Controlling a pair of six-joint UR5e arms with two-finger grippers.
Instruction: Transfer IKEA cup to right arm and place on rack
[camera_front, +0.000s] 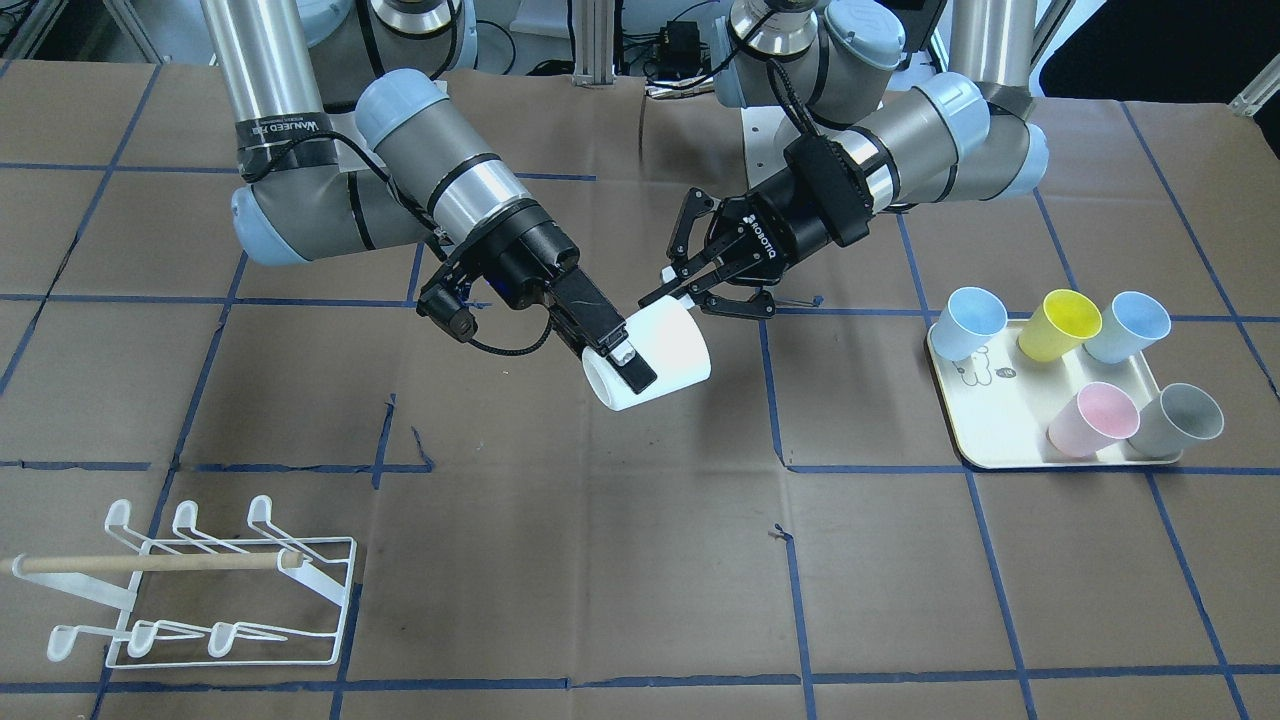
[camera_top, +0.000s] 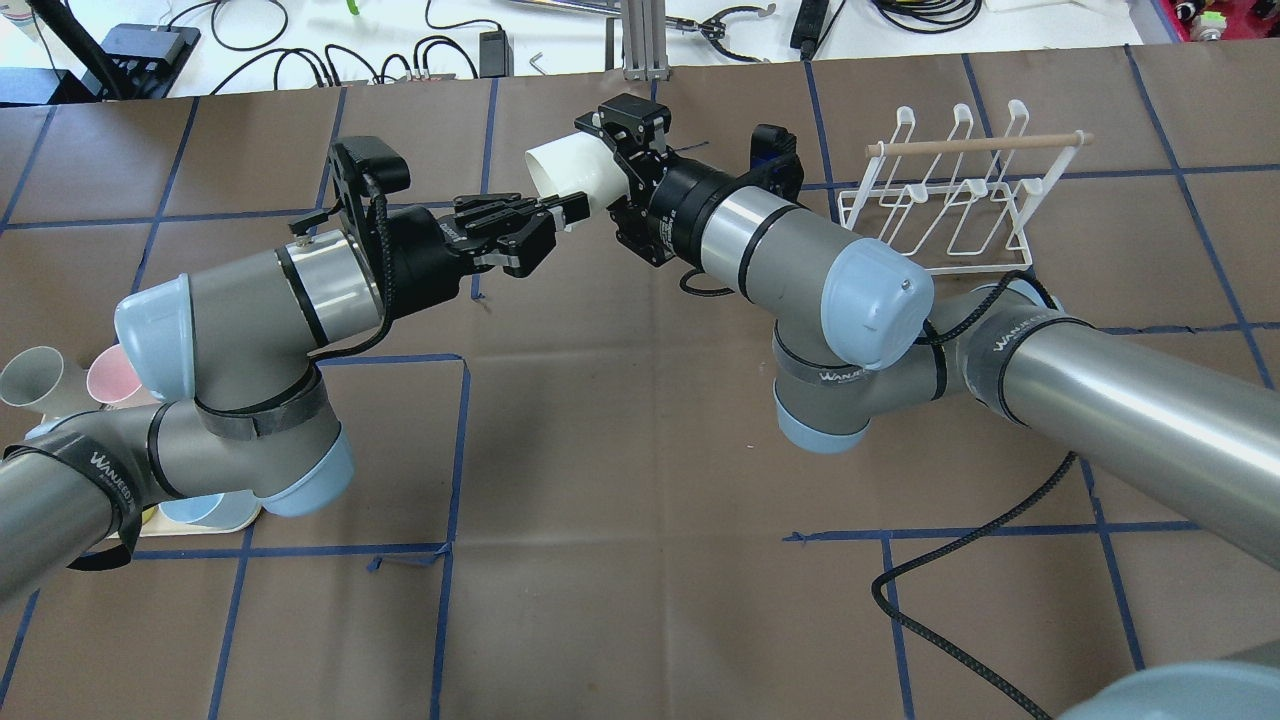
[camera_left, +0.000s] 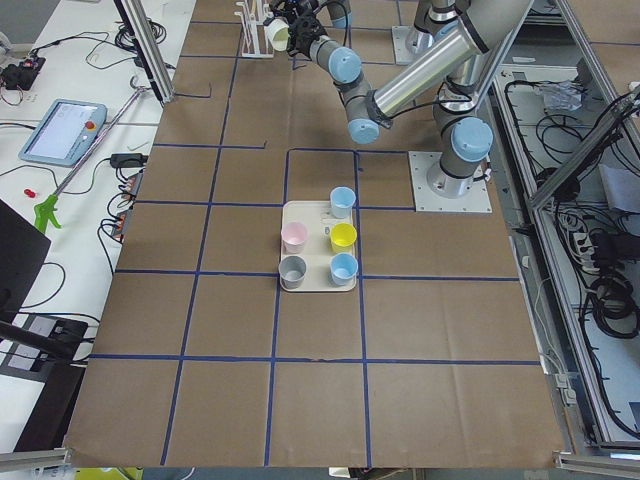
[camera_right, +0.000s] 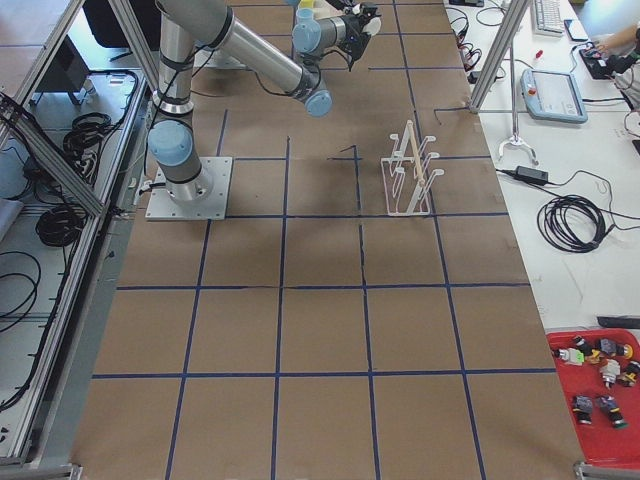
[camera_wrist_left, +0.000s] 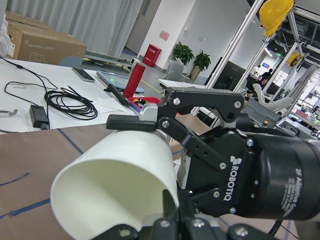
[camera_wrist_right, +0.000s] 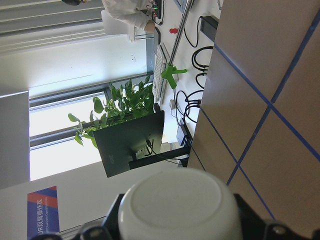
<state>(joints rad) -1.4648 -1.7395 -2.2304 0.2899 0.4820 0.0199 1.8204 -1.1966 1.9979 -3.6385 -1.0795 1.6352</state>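
I see the smooth white tapered plastic cup (camera_front: 668, 345) held sideways in the air over the brown-paper desk (camera_front: 600, 560) with its blue tape grid. The right pincer (camera_front: 628, 365) clamps its narrow end. The left pincer (camera_front: 682, 293) grips the rim. The white wire rack with a wooden dowel (camera_front: 150, 563) stands well apart

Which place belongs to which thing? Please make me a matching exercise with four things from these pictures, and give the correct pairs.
Things:
1. white cup
2. yellow cup
3. rack
4. wooden dowel

Places:
A. standing on the cream tray
B. lying across the rack
C. held by both grippers, above the table
D. standing on the table, with no cup on it

Pairs: 1-C; 2-A; 3-D; 4-B
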